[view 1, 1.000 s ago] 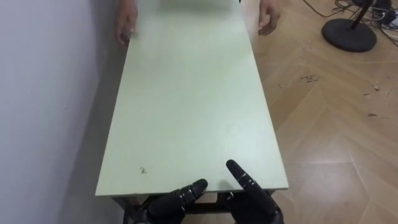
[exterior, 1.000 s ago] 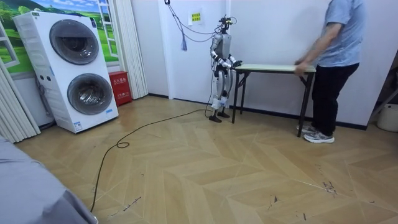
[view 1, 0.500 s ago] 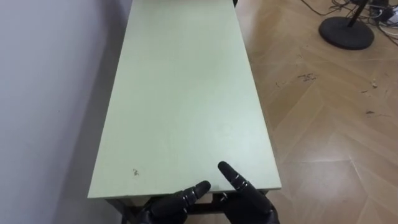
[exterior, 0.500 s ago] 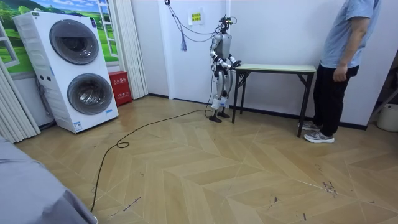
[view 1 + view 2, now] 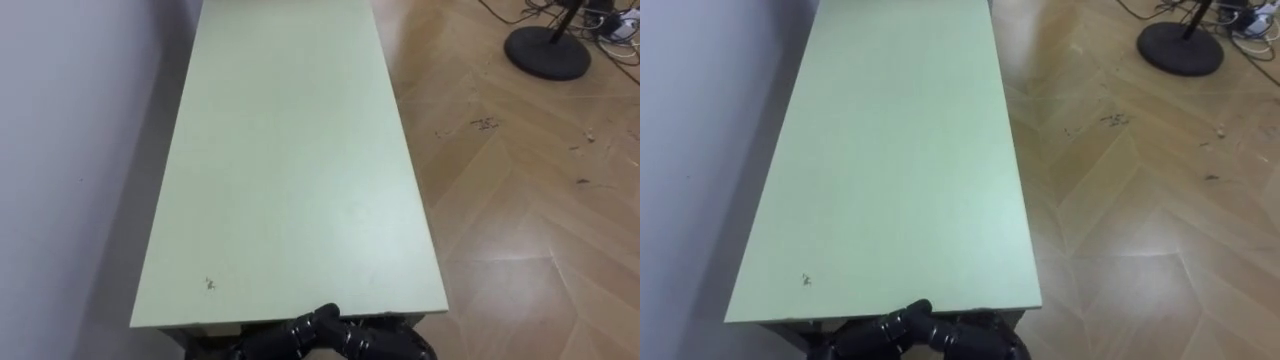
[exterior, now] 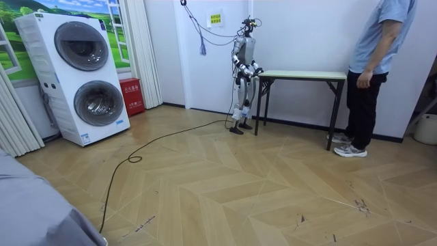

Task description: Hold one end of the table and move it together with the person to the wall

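The long pale green surface (image 5: pixel 290 170) stands on dark legs with one long side against the white wall (image 5: pixel 70 150); its other long side faces the wooden floor (image 5: pixel 520 220). In the room view the robot stands upright at the short end on the room view's left, facing along the surface. The left robot hand (image 5: pixel 290 335) and the right robot hand (image 5: pixel 385 345) are both dark and sit close together at the near short edge, low against it and partly under the top. How far each one is open I cannot tell, and I cannot tell if either has hold of the edge. A small dark mark (image 5: pixel 209 284) lies on the top near the robot's end, on the wall side.

A person (image 6: pixel 372 68) stands at the far short end, on the room view's right, with one hand at the waist, apart from the surface. A round black base (image 5: pixel 545 50) rests on the floor to the robot's right, well apart from the surface. Two stacked white washing machines (image 6: pixel 82 75) stand at the room view's left.
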Robot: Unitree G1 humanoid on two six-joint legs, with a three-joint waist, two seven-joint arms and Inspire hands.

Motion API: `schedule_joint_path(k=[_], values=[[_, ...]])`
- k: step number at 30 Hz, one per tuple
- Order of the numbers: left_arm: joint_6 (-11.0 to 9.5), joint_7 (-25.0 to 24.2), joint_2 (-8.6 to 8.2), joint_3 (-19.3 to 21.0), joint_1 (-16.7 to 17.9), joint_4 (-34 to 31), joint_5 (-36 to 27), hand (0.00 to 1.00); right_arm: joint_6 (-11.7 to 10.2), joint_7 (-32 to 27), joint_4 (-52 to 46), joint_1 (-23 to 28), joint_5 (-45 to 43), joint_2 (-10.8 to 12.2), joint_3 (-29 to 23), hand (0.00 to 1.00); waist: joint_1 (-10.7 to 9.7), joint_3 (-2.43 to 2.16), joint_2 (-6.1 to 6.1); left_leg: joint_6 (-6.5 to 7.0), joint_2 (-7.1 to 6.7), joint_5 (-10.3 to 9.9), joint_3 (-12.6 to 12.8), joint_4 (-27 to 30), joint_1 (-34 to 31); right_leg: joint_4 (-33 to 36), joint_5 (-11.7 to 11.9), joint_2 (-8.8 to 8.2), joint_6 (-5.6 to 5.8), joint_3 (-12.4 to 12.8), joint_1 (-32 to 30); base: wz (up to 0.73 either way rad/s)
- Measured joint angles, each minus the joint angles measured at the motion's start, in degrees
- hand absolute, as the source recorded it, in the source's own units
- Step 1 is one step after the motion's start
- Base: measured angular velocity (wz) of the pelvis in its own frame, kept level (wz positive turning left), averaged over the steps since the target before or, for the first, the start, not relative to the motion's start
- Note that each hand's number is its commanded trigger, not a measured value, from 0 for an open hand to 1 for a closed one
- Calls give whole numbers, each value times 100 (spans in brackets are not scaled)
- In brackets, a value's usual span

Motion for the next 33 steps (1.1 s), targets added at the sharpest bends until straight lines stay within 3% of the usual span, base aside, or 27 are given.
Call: schedule_joint_path(k=[4,9,14,16,22,25,33], values=[[12,-319,8,-64,-297,526,84,0,-10,81,389,-142,-231,-87,-5,0,129,0,-7,-5,11,-4,12,-7,9,-1,2,4,-4,-65,0,0],[-38,-491,15,-53,-406,759,104,0,-41,63,793,-211,-502,-217,11,0,182,0,13,-31,41,-32,9,-7,2,10,3,24,-5,-144,-1,0],[-79,-634,2,21,-398,891,344,0,-36,-142,1375,-216,-1364,-232,-52,0,244,1,-22,-74,45,-58,-86,-12,95,9,-33,33,-61,-291,74,7],[-145,-683,2,31,-396,950,401,0,-36,-234,1529,-233,-1501,-235,-70,0,267,-21,-48,-88,49,-68,-88,-11,101,13,-51,40,-88,-310,82,-2],[-223,-764,0,102,-348,1075,447,0,-64,-379,1865,-264,-1627,-220,-274,0,277,13,-78,-128,73,-100,-93,-26,191,2,-61,69,-104,-318,177,-1],[-277,-824,-13,106,-342,1174,446,0,-106,-498,2327,-326,-1659,-211,-274,0,284,-20,-82,-146,80,-111,-103,-28,190,8,-61,76,-104,-314,181,0],[-343,-1102,-33,253,-333,1517,444,0,-161,-608,2681,-410,-1881,-151,-460,0,313,-13,-114,-183,122,-129,-97,-29,266,3,-85,119,-146,-330,269,0]])
